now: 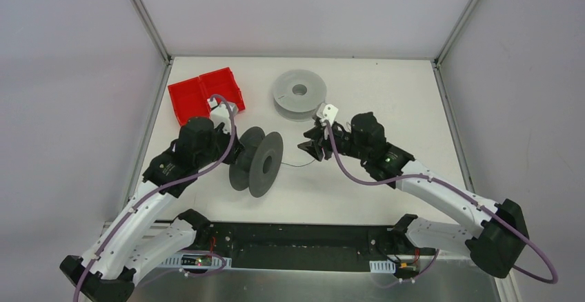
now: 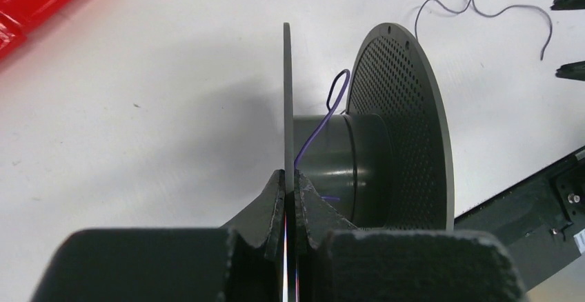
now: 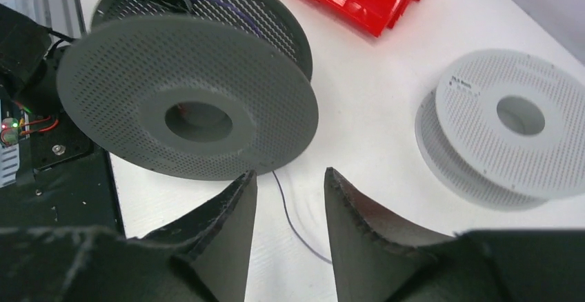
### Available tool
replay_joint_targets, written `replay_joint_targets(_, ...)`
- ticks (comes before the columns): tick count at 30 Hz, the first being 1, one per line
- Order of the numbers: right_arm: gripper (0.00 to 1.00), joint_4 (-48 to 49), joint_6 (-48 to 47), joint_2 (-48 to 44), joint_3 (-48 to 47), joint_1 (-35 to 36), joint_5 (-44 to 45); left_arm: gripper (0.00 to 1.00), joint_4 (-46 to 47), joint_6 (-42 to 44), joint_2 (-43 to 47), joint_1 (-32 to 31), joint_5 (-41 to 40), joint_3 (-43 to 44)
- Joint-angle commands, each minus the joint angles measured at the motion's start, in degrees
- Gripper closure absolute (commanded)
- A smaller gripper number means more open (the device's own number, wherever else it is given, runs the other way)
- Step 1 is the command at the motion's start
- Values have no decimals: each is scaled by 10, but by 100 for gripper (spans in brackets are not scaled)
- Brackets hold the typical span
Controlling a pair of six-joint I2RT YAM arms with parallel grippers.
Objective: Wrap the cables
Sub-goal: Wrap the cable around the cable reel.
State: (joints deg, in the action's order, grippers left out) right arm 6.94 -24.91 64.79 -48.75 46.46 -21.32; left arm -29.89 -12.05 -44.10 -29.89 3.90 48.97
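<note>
A dark grey spool (image 1: 257,162) is held in the air left of the table's middle. My left gripper (image 2: 290,176) is shut on its near flange (image 2: 287,95), holding it upright. The thin dark cable (image 2: 321,119) loops over the spool's hub (image 2: 341,157) and trails in wavy curls (image 2: 476,9) on the table toward my right gripper. My right gripper (image 3: 290,174) is open just right of the spool (image 3: 186,98), high over the table, with the cable (image 3: 293,223) lying between its fingers, untouched. In the top view the right gripper (image 1: 312,147) sits beside the spool with the cable (image 1: 296,165) faint below it.
A light grey spool (image 1: 298,94) lies flat at the back middle; it also shows in the right wrist view (image 3: 507,126). A red bin (image 1: 203,94) sits at the back left, behind my left arm. The black base rail (image 1: 296,243) runs along the near edge.
</note>
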Motion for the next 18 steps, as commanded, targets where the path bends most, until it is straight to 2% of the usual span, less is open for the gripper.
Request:
replay_joint_targets(1,54,113,91,-56,60,-2,63,100,-5,-29,34,4,-10,56)
replay_joint_targets(4,51,146,55,-77,109,-1,26,100,-15,-33,50,3,18,82)
replay_joint_targets(10,48,266,-18,-61,204,-1,36,100,-34,-57,50,4,75,126)
replay_joint_targets(18,44,334,-55,28,227,-1,-34,100,-39,-84,48,4,101,143)
